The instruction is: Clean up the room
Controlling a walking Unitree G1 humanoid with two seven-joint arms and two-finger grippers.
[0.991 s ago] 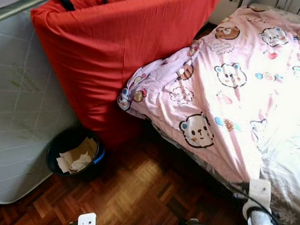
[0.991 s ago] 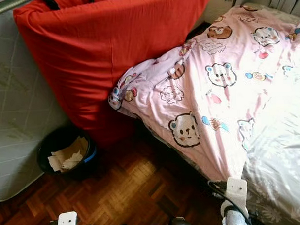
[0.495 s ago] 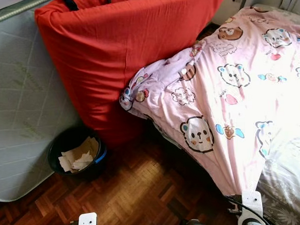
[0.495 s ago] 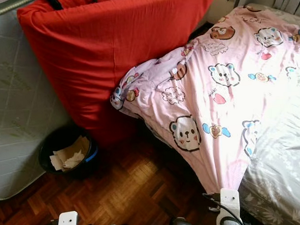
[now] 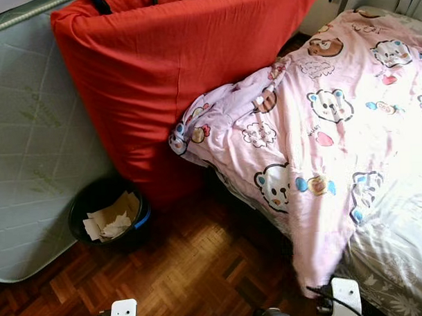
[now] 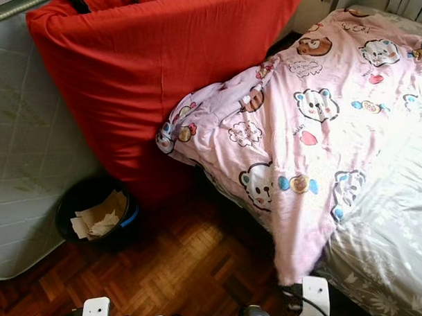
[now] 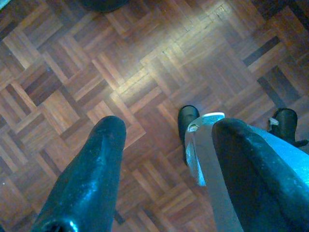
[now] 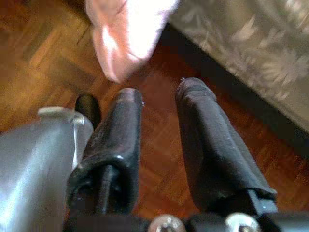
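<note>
Pink duvet (image 5: 314,147) corner hangs off bed (image 5: 394,249) — right claw (image 8: 159,96) released, left claw (image 7: 164,130) released; hangs above floor, snag risk.

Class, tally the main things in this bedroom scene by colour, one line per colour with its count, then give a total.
Red: 1, the mattress cover
Pink: 1, the bear-print duvet
Grey: 2, the floral bedsheet and the quilted mattress
Black: 1, the waste bin holding crumpled paper
Total: 5
</note>
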